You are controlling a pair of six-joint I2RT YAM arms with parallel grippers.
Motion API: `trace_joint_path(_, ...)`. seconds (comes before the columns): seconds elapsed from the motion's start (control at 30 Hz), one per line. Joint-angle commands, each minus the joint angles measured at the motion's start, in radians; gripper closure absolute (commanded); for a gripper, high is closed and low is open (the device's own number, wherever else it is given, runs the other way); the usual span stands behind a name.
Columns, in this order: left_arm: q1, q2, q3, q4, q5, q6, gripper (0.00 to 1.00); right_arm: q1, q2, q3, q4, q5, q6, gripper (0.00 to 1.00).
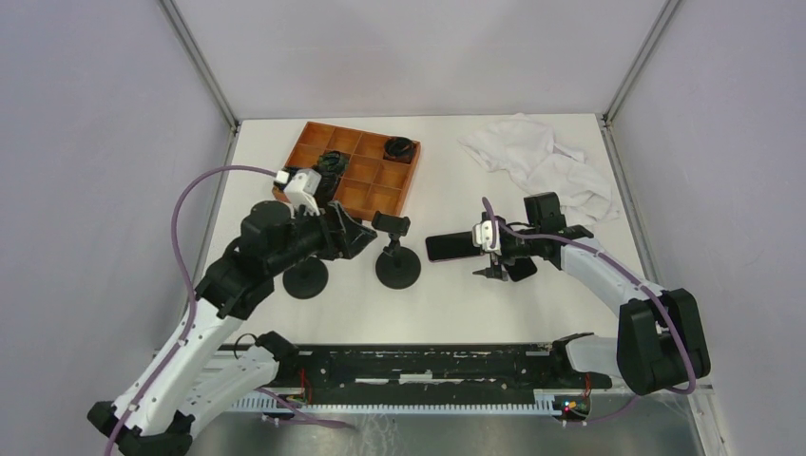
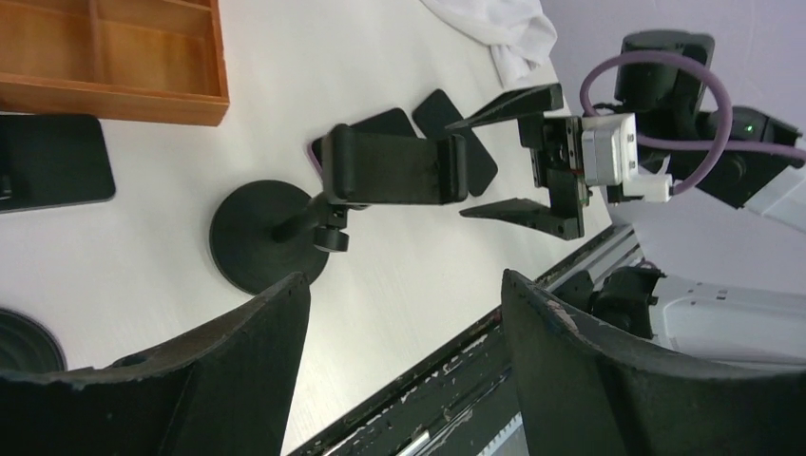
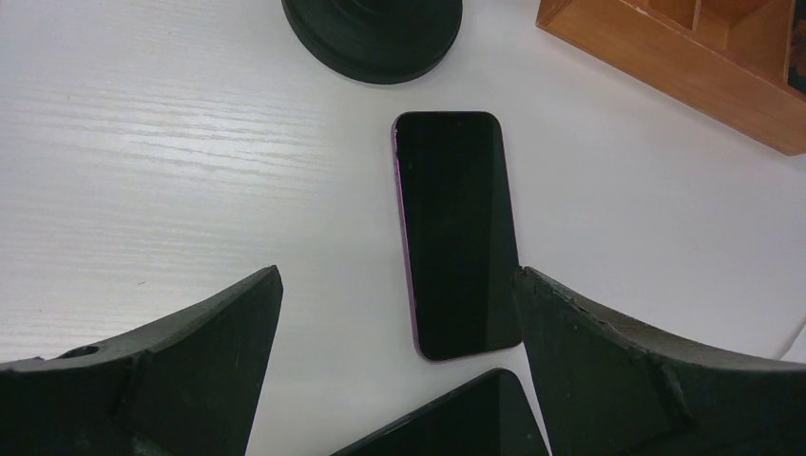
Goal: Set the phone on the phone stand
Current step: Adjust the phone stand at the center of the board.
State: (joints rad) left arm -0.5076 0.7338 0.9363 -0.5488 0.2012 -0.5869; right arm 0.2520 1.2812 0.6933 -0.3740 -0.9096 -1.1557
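Phone: the phone [image 3: 456, 233] lies flat and screen up on the counter [image 3: 143, 142], just right of the phone stand [image 1: 395, 264] and clear of its round base.
Second phone: another dark phone [image 3: 447, 418] lies a little farther right of the stand, close to the first; whether they touch cannot be told.
Handling, judged: a stiff, thin slab, moderately light, with a glossy face likely to slip. The glass is the fragile part, so squeezing or scraping it should be avoided.
Grip point, judged: across the two long edges near mid-length. It lies low on the counter, leaving little edge for the fingers to catch.
Right claw: the right claw [image 3: 399, 277] hangs over the phone to the right of the stand, spread to its widest and holding nothing. The phone sits off-centre, nearer one finger, and no contact is visible.
Left claw: the left claw [image 2: 407, 280] is left of the stand and faces its clamp. It is open wide, empty, and touching nothing.
Stand: upright, clamp empty.
Tray: an orange tray [image 3: 665, 81] sits beyond the stand.
Cloth: a white cloth [image 1: 537, 161] lies beyond and right of the stand.
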Motion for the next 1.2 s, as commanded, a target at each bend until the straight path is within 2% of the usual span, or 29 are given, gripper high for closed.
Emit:
trace_joint_path(0.0,-0.134,0.042,0.073,-0.031,-0.192,-0.005,0.21,-0.009,0.001,-0.008,0.021,-0.029,0.003,0.02)
trace_joint_path(0.27,-0.312,0.15,0.126,-0.081,-0.401,0.007,0.23,-0.012,0.006,-0.011,0.021,-0.028,-0.002,0.02)
trace_joint_path(0.43,-0.379,0.218,0.176,-0.102,-0.484,0.014,0.24,-0.012,0.008,-0.008,0.012,-0.029,-0.008,0.02)
trace_joint_path(0.7,-0.394,0.298,0.23,-0.106,-0.492,0.038,0.33,-0.014,0.008,-0.005,0.0,-0.032,-0.021,0.02)
trace_joint_path(1.03,-0.392,0.334,0.278,-0.158,-0.642,0.088,0.34,-0.014,0.011,-0.002,-0.016,-0.038,-0.038,0.02)
trace_joint_path(1.17,-0.374,0.357,0.29,-0.161,-0.642,0.116,0.34,-0.013,0.009,-0.002,-0.02,-0.038,-0.041,0.02)
